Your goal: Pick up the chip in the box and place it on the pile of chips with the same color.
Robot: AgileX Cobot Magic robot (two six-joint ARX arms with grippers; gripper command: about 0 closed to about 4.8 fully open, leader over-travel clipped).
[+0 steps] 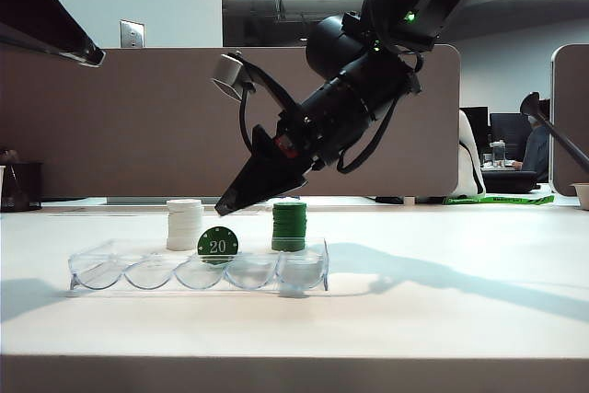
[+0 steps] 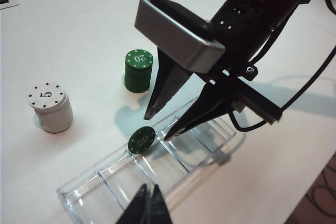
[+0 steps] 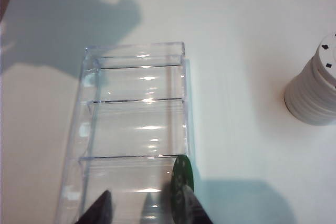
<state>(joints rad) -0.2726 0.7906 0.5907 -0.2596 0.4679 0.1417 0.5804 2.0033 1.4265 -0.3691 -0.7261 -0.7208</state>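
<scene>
Because the single round green chip marked "20" (image 1: 218, 244) stands on edge in the middle slot of the long clear plastic tray (image 1: 101, 269), leaning against the far wall, its rim pokes up above the tray — an easy thing to pinch from above. Behind the tray sit the short dark green stack of chips (image 1: 289, 225), slightly to the right of the upright chip, and a white stack (image 1: 184, 224) to its left; keeping the green pile close should make for a short carry.

The right gripper (image 2: 160, 126) slants steeply down from the upper right toward the chip, its dark pointed fingers parted, still just above the chip and holding nothing yet. It looks ready to close.

The left gripper (image 2: 147, 204) hangs high up, well away from the tray — fingers almost together, gripping nothing.
</scene>
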